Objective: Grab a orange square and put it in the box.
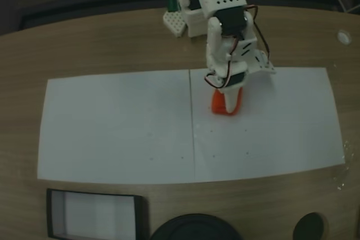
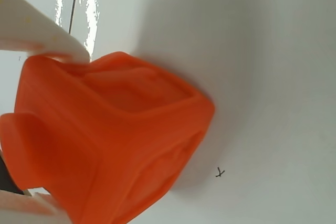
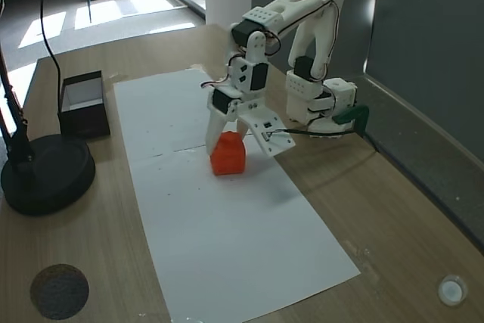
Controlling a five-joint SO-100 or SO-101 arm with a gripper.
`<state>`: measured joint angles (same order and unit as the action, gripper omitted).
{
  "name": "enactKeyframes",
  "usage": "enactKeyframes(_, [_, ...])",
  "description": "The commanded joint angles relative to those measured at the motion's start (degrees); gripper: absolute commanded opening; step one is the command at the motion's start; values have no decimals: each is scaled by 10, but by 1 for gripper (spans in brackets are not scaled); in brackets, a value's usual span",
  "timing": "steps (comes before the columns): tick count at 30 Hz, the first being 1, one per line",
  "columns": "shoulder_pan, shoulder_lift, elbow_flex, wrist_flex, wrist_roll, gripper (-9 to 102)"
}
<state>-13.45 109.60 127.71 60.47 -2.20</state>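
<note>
The orange square (image 3: 228, 155) rests on the white paper sheet (image 3: 227, 247) in front of the arm's base. In the wrist view the orange square (image 2: 115, 140) looms large between two white fingers: the upper finger (image 2: 37, 30) touches its top corner and the lower finger (image 2: 29, 208) sits at its bottom left. My gripper (image 3: 243, 144) stands over it with the jaws spread, the wrist camera's mount angled away to the right. From above, one finger (image 1: 230, 102) lies across the orange square (image 1: 218, 104). The box (image 1: 93, 214), black-rimmed with a pale floor, sits at the near left table edge.
A round black disc (image 1: 194, 230) lies right of the box, seen as a lamp-like base (image 3: 45, 175) in a fixed view. A dark round hole (image 1: 309, 227) marks the wooden table. The arm's base (image 3: 325, 100) stands behind the paper.
</note>
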Motion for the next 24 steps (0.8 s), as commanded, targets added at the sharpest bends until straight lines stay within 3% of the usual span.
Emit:
enactKeyframes(1, [-8,14,-11,3,-6,10])
enactKeyframes(6, [4,20,-72,21,-7,9])
enactKeyframes(13, [86,14,-332,105,-33,8])
enactKeyframes(24, [308,-78,-548,18,-33,9])
